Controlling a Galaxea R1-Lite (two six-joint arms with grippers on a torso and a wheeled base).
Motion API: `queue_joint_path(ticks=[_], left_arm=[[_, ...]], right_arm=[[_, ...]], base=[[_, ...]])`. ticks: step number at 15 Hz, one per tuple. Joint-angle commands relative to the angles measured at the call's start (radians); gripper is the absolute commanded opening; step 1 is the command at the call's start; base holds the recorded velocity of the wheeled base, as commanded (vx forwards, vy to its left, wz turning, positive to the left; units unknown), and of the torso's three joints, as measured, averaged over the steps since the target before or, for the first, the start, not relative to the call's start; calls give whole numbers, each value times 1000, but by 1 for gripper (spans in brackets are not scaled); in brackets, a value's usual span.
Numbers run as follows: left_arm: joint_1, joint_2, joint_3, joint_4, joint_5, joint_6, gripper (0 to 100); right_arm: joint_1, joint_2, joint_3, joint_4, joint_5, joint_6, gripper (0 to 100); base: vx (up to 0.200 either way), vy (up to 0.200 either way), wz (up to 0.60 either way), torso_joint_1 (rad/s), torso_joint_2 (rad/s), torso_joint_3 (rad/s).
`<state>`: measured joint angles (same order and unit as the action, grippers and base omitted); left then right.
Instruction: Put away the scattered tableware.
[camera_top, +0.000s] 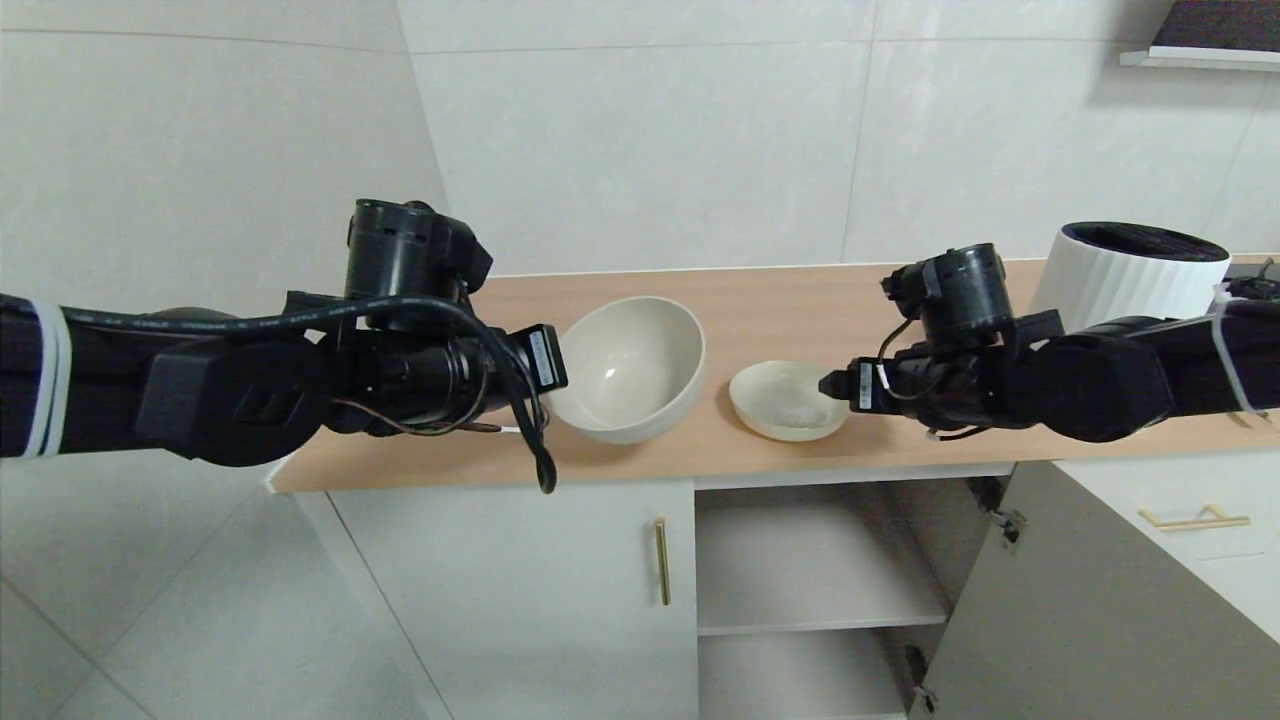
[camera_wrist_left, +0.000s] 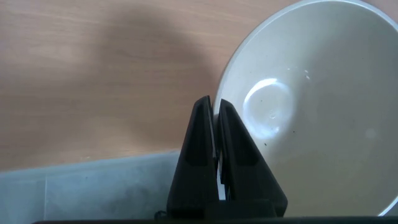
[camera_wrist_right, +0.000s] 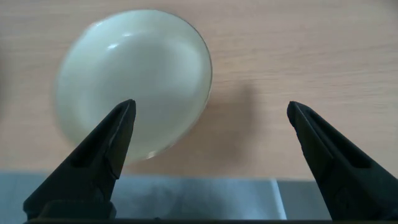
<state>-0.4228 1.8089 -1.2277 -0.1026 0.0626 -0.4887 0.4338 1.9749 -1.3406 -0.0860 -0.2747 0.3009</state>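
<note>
A large cream bowl (camera_top: 628, 368) sits tilted on the wooden counter (camera_top: 790, 310), its opening turned toward my left arm. My left gripper (camera_wrist_left: 214, 104) is shut on the near rim of this bowl (camera_wrist_left: 311, 106), one finger inside and one outside. To its right lies a small shallow pale dish (camera_top: 786, 400), flat on the counter. My right gripper (camera_top: 832, 384) is at the dish's right edge. In the right wrist view that gripper (camera_wrist_right: 210, 107) is open above the counter, with one finger over the dish (camera_wrist_right: 134, 81) and the other over bare wood.
A white ribbed cylindrical container (camera_top: 1135, 272) stands at the counter's right end behind my right arm. Below the counter a cabinet is open, with bare shelves (camera_top: 812, 560) and its door (camera_top: 1090, 610) swung out to the right. The left cabinet door (camera_top: 560, 580) is closed.
</note>
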Motion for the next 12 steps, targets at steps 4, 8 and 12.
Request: queue_joint_path(ticks=[4, 8, 12], left_arm=[[-2, -36, 19, 0, -1, -1, 0], [-4, -39, 27, 0, -1, -1, 0], [-5, -40, 33, 0, -4, -1, 0]], right_arm=[[-24, 85, -31, -21, 2, 3, 100], [-26, 94, -43, -23, 6, 24, 100], [-24, 108, -54, -23, 9, 43, 0]], base=[[0, 0, 0, 0, 0, 0], [0, 0, 0, 0, 0, 0], [0, 0, 0, 0, 0, 0]])
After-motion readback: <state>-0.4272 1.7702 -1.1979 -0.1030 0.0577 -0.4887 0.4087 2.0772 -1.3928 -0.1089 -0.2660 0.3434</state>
